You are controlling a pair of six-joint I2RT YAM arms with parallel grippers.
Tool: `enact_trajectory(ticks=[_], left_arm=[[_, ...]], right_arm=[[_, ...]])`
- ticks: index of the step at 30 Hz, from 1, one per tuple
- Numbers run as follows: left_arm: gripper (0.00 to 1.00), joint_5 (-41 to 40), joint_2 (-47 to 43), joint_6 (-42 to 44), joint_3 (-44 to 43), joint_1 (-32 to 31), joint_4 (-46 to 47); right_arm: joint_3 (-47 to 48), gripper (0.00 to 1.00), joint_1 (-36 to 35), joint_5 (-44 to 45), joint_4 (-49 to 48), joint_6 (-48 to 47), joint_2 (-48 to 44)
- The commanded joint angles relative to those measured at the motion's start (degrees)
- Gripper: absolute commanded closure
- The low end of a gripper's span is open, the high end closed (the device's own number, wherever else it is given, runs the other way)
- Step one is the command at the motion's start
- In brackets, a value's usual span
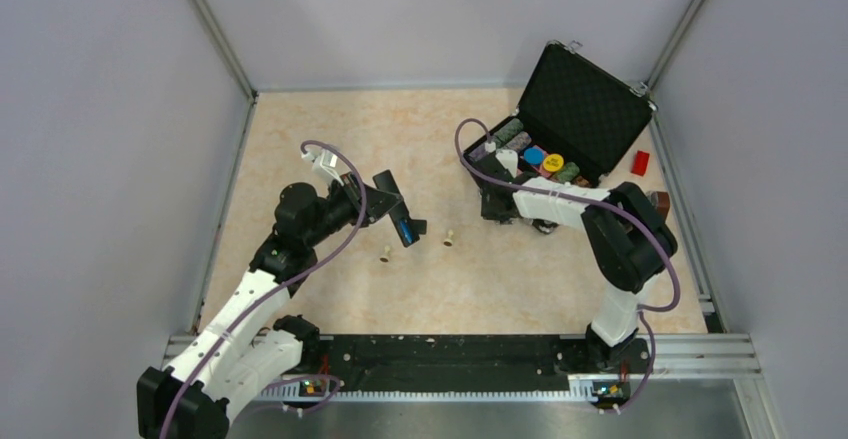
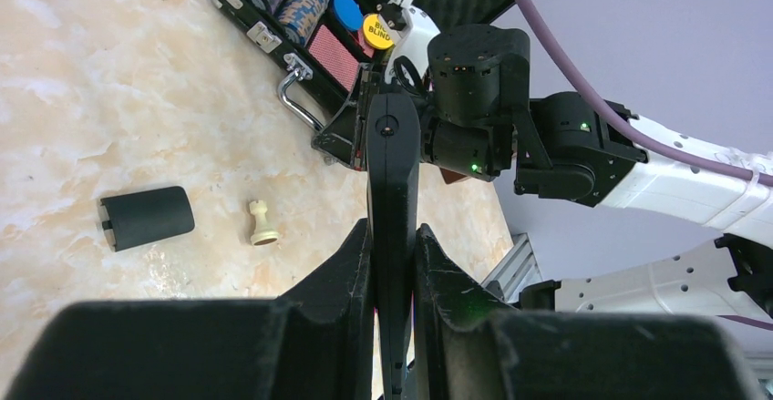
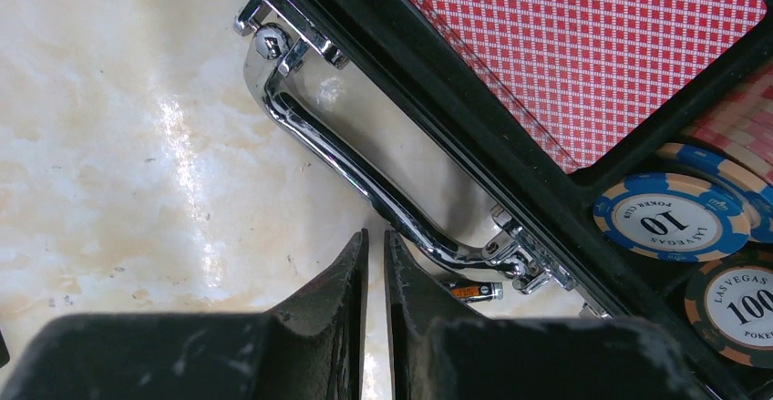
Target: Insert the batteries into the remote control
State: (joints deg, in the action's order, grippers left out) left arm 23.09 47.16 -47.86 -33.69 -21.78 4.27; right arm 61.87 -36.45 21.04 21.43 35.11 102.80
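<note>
Your left fingers (image 2: 337, 272) are clamped on the slim, flat black plastic remote control (image 2: 393, 181). They hold it edge-on and clear of the pale marbled worktop (image 1: 400, 139), with its far end aimed at the right arm, presumably so that the battery bay is presented for loading. Its small black back cover (image 2: 146, 219) lies on the worktop near a beige pawn-shaped peg (image 2: 262, 223), apart from the remote, which leaves the bay reachable. From above, a blue strip (image 1: 403, 230) shows on the remote's near end. It may be a cell already seated, but you cannot be sure.

Your right fingers (image 3: 337, 282) sit low at the front of the open black poker-chip case (image 1: 585, 109). They stand nearly together, with only a slit between them and nothing in it. Just beside their tips a tiny cylindrical battery (image 3: 476, 290) lies on the worktop, tucked under the case's chrome wire handle (image 3: 365, 181). The handle and case wall crowd that spot, so you will likely need a low, narrow approach.
</note>
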Motion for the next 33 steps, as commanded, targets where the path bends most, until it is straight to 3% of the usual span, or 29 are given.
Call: enact_trajectory(ticks=[1,24,33], left_arm=[[1.0,0.81,-0.06,-0.22,-1.38,0.27,3.61],[1.0,1.43,-0.48,-0.67,0.0,0.3,4.87],[1.0,1.43,-0.67,-0.31,0.27,0.4,4.76]], right_arm=[[-2.3,0.89,1.36,0.26,0.03,-0.49,0.0],[-1.64,0.89,1.88,-2.57,8.94,4.02,-8.74],[-1.56,0.77,1.86,-1.38,12.48,8.41,-11.11]])
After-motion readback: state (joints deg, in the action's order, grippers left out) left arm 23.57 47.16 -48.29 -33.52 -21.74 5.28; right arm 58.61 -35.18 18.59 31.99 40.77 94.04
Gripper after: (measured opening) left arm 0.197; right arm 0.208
